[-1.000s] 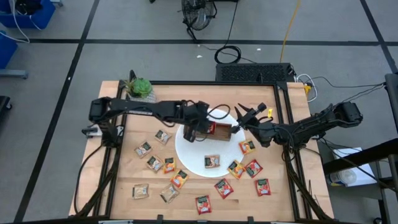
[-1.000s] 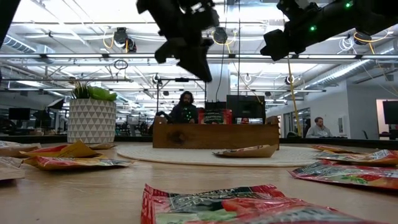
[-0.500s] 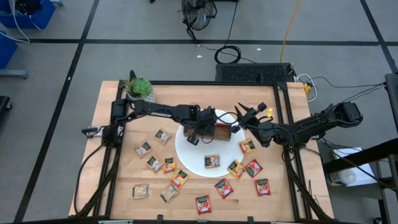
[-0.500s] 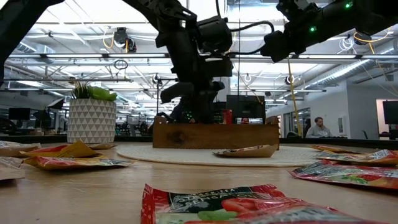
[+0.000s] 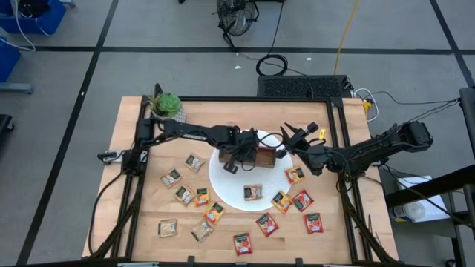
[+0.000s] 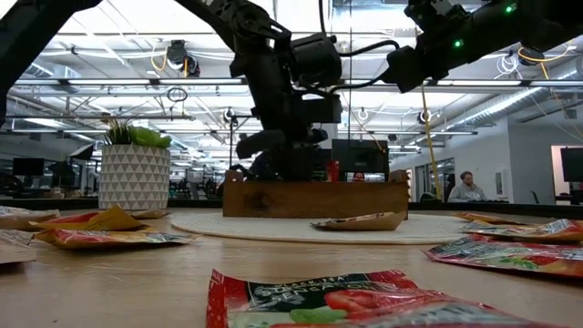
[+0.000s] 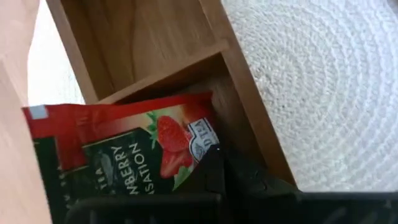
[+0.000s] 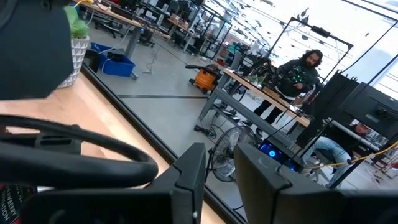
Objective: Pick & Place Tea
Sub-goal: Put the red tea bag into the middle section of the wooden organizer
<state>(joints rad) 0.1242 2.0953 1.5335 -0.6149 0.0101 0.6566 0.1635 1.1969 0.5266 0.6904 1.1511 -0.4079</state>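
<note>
My left gripper [image 5: 241,153] [image 6: 282,150] reaches down into the left end of the brown wooden tray [image 5: 267,157] [image 6: 314,199], which stands on the round white plate [image 5: 226,185]. It is shut on a red strawberry tea sachet [image 7: 124,155] that sits low inside one compartment, beside a divider [image 7: 180,65]. My right gripper [image 5: 292,141] [image 6: 410,64] [image 8: 214,180] hovers open, high over the tray's right end, touching nothing. One sachet [image 5: 253,192] lies flat on the plate, and several more [image 5: 214,213] lie flat on the table. My left gripper holds the red sachet near one corner of its printed face [image 7: 202,140]. A dark finger [image 7: 217,180] covers that edge, so the pinch itself is hidden. The fingers come from above, pointing down. The sachet lies inside the compartment; whether it touches the floor I cannot tell.
Red, orange and beige sachets are scattered over the table's near half [image 5: 267,224] [image 5: 171,178] and right of the plate [image 5: 295,175]. A potted plant [image 5: 167,104] [image 6: 134,169] stands at the far left corner. People sit at desks in the room beyond the table.
My left gripper has come down from well above the plate into the tray's left end. It has carried the red sachet down between the tray walls. My right arm has kept still.
</note>
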